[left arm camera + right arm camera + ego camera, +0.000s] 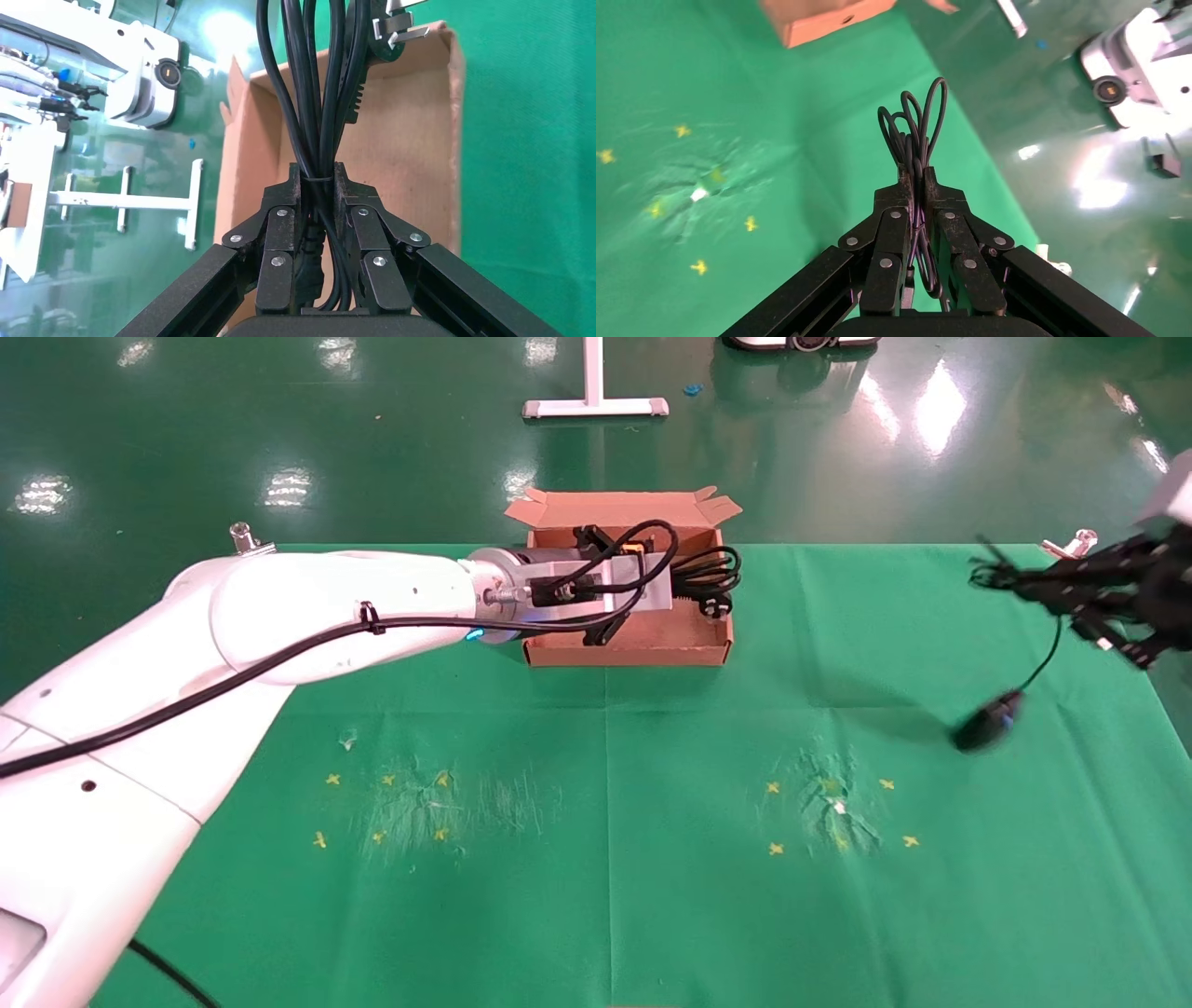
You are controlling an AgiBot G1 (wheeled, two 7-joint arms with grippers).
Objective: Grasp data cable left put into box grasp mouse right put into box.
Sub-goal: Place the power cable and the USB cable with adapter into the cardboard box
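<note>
The brown cardboard box stands at the back middle of the green cloth. My left gripper reaches over the box and is shut on the power cable, whose thick black loops hang over the box's right end. In the left wrist view the fingers clamp the cable, with the plug over the box floor. My right gripper is raised at the far right, shut on the mouse's bundled thin cord. The mouse body dangles below it, just above the cloth.
Yellow cross marks lie front left and front right on the cloth. A white stand base sits on the floor behind the table. The table's right edge runs close beneath my right gripper. The box corner shows far off in the right wrist view.
</note>
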